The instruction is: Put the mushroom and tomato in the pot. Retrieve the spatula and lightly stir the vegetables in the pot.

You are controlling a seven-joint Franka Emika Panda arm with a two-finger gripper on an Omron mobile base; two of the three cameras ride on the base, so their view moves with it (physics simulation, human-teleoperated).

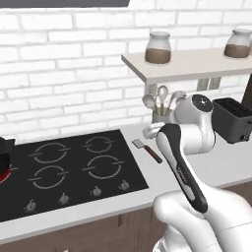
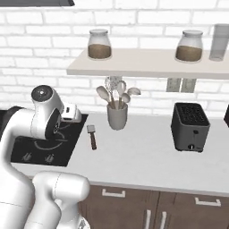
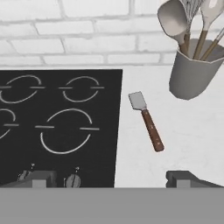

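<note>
- White arm segments fold up from the base, elbow raised above the counter's front edge, the wrist turned so the hand looks forward and down at the worktop.
- Gripper hangs above the seam between the black cooktop and the pale counter, jaws spread wide with nothing between them; its two dark fingertips straddle the cooktop's right edge in the hand view.
- Spatula lies flat on the counter just right of the cooktop, grey blade toward the brick wall, reddish-brown handle pointing back toward the robot, untouched and ahead of the fingertips.
- Grey utensil holder with spoons stands near the spatula, further toward the wall.
- Pot sits at the far left edge of the left base view, on the cooktop, well apart from the hand.
</note>
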